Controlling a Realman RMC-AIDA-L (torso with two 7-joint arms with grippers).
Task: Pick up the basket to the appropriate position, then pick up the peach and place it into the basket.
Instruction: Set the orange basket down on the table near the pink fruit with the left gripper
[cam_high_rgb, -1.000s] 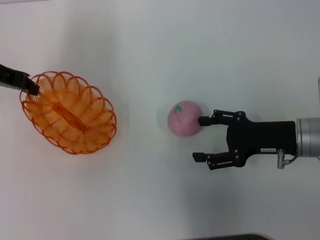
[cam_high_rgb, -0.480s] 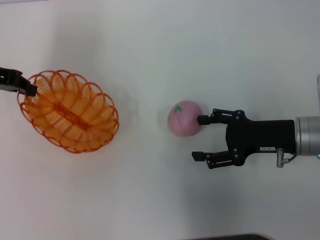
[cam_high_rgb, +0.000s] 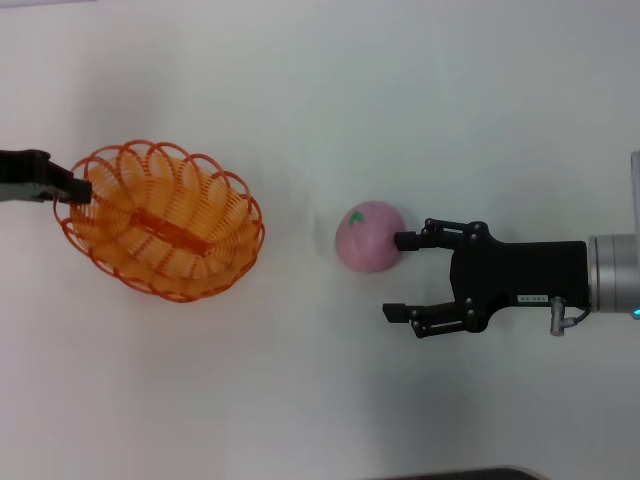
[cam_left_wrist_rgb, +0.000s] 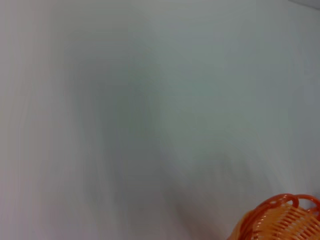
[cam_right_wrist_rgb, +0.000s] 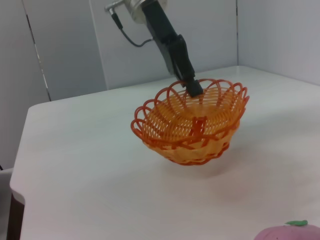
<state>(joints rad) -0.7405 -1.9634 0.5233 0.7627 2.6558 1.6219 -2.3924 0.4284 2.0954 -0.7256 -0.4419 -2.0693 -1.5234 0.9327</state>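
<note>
We've got the basket (cam_high_rgb: 162, 222) lifted at frame left, our left gripper (cam_high_rgb: 68, 186) clamped on its rim — step one underway. Our right gripper (cam_high_rgb: 400, 276) waits spread wide beside the peach (cam_high_rgb: 369, 237) at centre — not yet grasped.

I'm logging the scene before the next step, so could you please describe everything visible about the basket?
The basket is a shallow oval of orange looped strands, plastic by the look, with a scalloped rim and a ridge along its floor. It is empty, tilted and lifted clear of the white table, gripped at its rim by the left gripper. Nothing else touches it.
</note>
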